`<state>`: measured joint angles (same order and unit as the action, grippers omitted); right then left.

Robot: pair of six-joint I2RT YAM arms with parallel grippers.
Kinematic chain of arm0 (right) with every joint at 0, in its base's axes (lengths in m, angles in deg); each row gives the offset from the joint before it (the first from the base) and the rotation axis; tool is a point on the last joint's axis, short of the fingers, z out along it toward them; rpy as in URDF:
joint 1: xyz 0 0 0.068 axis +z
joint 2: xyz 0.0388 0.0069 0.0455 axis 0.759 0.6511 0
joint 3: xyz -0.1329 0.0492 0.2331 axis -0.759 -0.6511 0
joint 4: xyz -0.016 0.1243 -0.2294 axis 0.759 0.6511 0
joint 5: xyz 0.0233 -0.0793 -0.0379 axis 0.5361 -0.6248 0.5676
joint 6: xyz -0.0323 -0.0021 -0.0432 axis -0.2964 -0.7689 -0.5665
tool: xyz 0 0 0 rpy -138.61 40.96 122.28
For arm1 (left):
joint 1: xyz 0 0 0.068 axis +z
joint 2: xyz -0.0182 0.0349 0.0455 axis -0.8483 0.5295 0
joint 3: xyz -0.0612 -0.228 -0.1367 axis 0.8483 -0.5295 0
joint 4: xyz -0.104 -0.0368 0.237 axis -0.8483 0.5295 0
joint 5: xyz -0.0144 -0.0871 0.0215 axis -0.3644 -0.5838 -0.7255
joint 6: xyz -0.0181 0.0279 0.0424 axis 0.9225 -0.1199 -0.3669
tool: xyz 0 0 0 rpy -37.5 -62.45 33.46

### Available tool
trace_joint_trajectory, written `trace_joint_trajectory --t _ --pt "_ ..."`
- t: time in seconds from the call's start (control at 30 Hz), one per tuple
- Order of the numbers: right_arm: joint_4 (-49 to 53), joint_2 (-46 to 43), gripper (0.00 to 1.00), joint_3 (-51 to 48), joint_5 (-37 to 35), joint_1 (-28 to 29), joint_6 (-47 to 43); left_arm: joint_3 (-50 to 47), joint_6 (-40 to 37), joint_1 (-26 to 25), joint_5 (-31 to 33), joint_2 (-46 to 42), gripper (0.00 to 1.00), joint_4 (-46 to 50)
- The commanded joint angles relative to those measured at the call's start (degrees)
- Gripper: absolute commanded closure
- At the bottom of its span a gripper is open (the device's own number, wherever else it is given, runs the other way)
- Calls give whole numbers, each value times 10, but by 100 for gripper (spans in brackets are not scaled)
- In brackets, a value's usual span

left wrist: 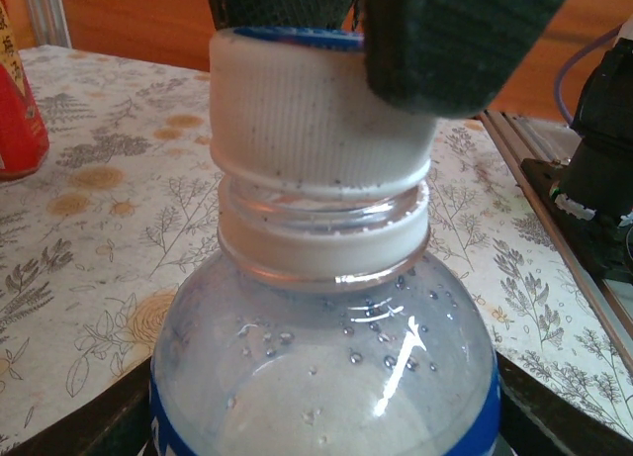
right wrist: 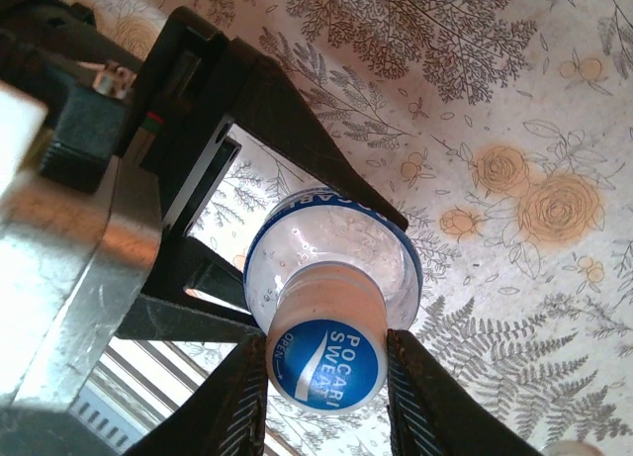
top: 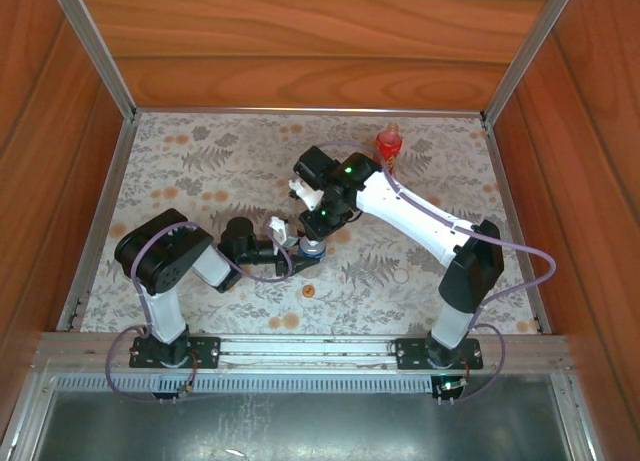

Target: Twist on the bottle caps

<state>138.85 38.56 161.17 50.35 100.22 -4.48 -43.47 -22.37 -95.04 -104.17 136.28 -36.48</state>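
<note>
Flowered tablecloth [top: 200,161], both my grippers meeting on one bottle.
My left gripper [top: 300,253] clamps the body of the clear blue-labelled bottle [left wrist: 326,377], upright between its fingers; directly above, my right gripper [right wrist: 326,397] pinches the blue-topped white cap [right wrist: 326,362] sitting on the neck. The red bottle [top: 388,146] stands beyond my right gripper.

Red bottle [left wrist: 15,105], mostly beyond left edge.

You had open mat [top: 170,171] at far left. Mid-table, the left gripper [top: 300,253] around the short bottle [left wrist: 326,377] and the right gripper [right wrist: 326,377] on its cap [left wrist: 316,110] blocked passage; the red bottle [top: 388,147] stood just beyond.
</note>
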Motion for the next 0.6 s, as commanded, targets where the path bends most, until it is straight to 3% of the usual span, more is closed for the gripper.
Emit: trace_joint_trajectory --t 0.0,0.3,0.57 --pt "19 4 73 -13 24 -5 -105 -17 -6 5 19 28 43 88" --pt "100 33 75 25 93 -9 -352 -18 -10 5 3 27 43 88" --pt "146 61 75 59 104 -9 -464 -18 -13 5 -7 29 43 88"
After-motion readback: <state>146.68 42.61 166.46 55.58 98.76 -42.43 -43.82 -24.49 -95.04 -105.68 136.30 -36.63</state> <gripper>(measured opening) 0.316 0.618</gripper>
